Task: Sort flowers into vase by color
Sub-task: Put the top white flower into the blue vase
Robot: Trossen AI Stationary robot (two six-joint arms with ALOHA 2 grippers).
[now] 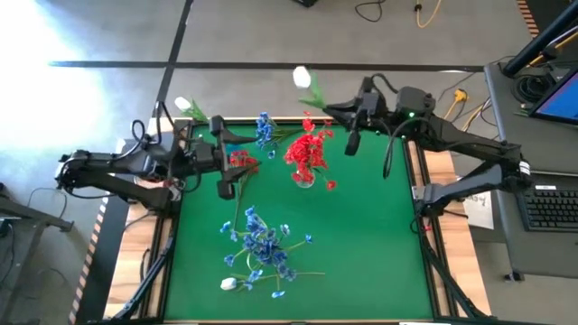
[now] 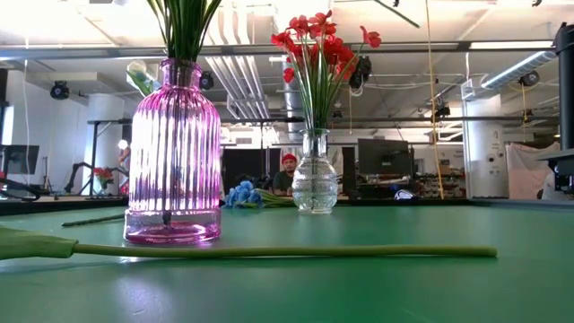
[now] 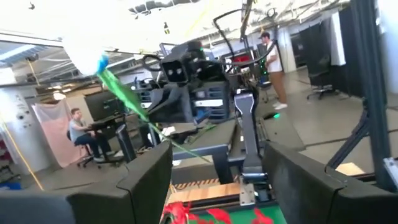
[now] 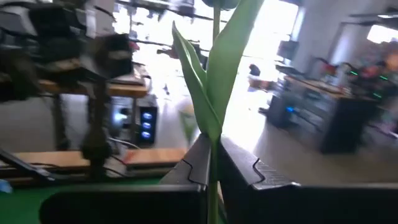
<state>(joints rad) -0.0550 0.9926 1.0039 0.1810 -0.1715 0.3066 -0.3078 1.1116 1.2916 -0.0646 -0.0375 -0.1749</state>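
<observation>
Going left to right across the high view: your left hand [image 1: 223, 149] is hanging over the far left part of the green surface [image 1: 379, 244] with its fingers standing apart and nothing between them; the left wrist view is showing an empty gap.

Just beside it loose blue sprays are lying on the surface. Nearer you, the pink vase is carrying blue sprays, and a white bud [image 1: 229, 283] is lying on the surface.

At the middle, the clear vase [image 2: 315, 184] is holding the red flowers [image 1: 309, 152].

Farther right, your right hand [image 1: 336, 110] is clamping the stem of a white tulip [image 1: 302, 78] at the far edge. In the right wrist view the fingers are pinching the stem just below its leaf [image 4: 214, 81], and the stem is running on past the fingertips.

The relation that matters: the bloom is pointing away from the right hand, out beyond the far edge, and both vases are lying toward you and to the left of it. The right hand is nearer the clear vase. I cannot see a third vase for white.
</observation>
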